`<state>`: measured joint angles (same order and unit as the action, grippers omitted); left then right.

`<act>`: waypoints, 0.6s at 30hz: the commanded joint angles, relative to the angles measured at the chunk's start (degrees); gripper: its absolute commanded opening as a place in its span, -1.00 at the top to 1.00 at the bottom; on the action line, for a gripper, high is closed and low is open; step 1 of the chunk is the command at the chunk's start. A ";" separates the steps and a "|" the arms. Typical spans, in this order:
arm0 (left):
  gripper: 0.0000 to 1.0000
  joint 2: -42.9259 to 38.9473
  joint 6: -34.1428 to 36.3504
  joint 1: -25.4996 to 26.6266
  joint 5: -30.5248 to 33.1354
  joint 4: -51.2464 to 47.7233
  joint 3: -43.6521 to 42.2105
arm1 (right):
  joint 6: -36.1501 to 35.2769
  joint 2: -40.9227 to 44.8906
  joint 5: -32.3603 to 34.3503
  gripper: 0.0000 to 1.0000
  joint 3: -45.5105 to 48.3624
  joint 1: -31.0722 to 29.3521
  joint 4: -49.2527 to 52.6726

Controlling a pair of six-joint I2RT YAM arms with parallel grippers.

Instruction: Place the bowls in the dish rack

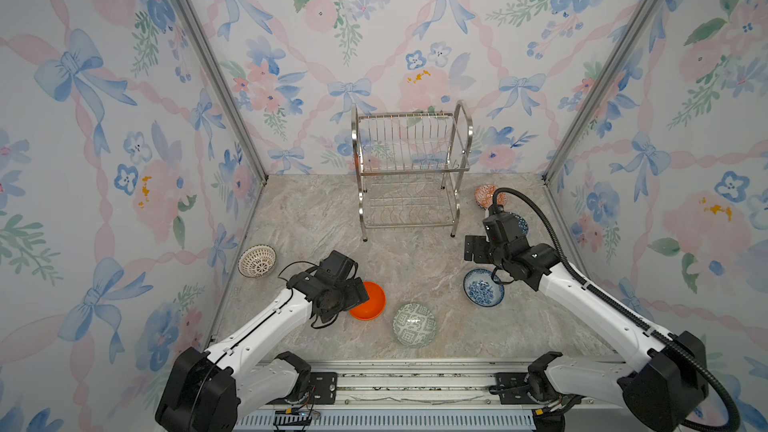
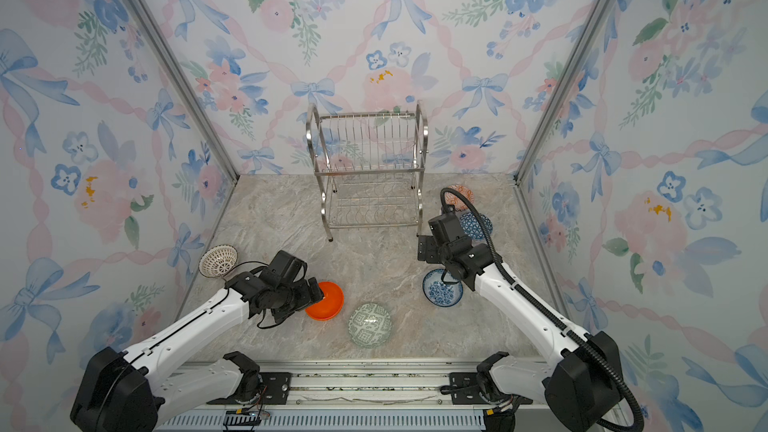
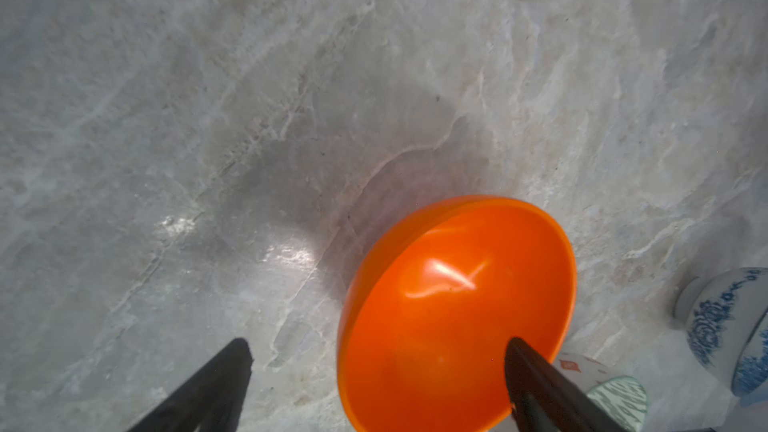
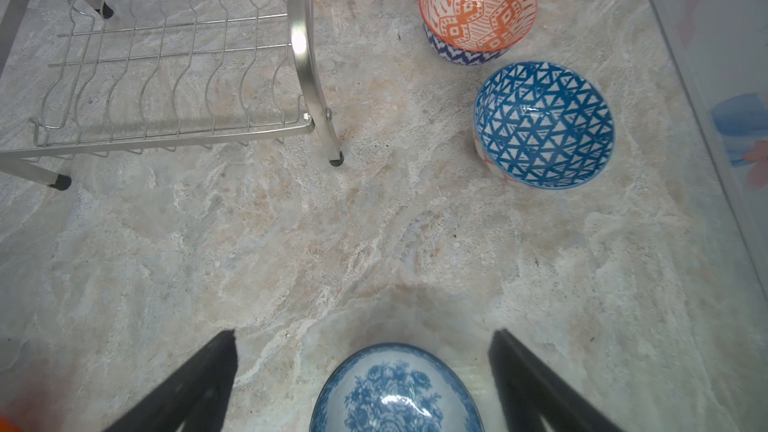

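Left claw [image 3: 376, 344], released, straddles the rim of the orange bowl [image 3: 453, 305]: one finger inside, one outside above the counter [image 3: 249, 118]. Right claw [image 4: 365, 336], released, hangs near the floral bowl [image 4: 395, 392].

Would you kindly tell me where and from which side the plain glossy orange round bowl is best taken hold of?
I would pinch the rim of the plain glossy orange round bowl on the side nearest the left claw, coming down from above. It sits mouth-up, and its smooth rounded wall offers no other purchase. The open claw straddles that rim: one finger inside, one outside.
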<state>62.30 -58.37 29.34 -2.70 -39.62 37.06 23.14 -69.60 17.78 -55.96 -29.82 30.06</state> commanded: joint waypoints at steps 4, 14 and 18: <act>-0.57 1.69 -2.03 0.45 2.20 -2.05 0.37 | 0.04 4.08 -2.18 -0.93 2.38 -1.48 2.37; 0.23 9.89 1.23 0.81 3.55 -1.80 6.49 | 0.83 5.73 -4.31 -0.94 3.79 -1.55 3.77; 0.43 12.81 2.50 0.81 3.59 -1.78 8.13 | 1.37 6.18 -4.70 -0.94 4.37 -1.55 4.03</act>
<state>73.43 -57.41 29.71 -0.08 -40.77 43.38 23.59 -64.64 13.69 -52.82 -30.87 32.45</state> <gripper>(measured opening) 0.289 0.967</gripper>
